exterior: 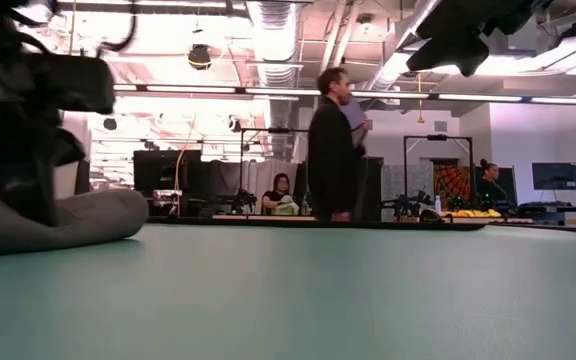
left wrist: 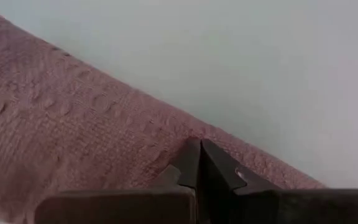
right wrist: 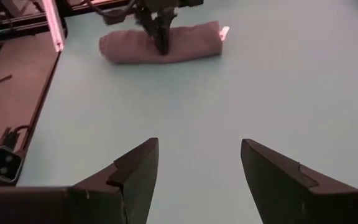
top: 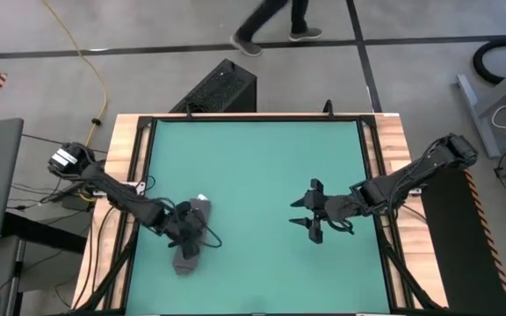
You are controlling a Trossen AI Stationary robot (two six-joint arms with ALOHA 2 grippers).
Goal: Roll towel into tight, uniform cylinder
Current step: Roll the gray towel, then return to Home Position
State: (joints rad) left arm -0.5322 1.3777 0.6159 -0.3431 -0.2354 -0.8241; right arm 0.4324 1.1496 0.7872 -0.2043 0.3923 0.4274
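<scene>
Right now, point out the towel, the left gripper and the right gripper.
towel [right wrist: 129, 48]: right wrist view, bare side of the roll.
left gripper [right wrist: 163, 42]: right wrist view, shut fingertips pressed on the roll's middle.
right gripper [top: 312, 208]: high view, gap between its open fingertips.

Lying rolled on the table, near its left edge and toward the front: the towel. Pressed down on its middle, the left gripper (fingers together). Well apart, right of centre, the right gripper, over bare tabletop.
</scene>
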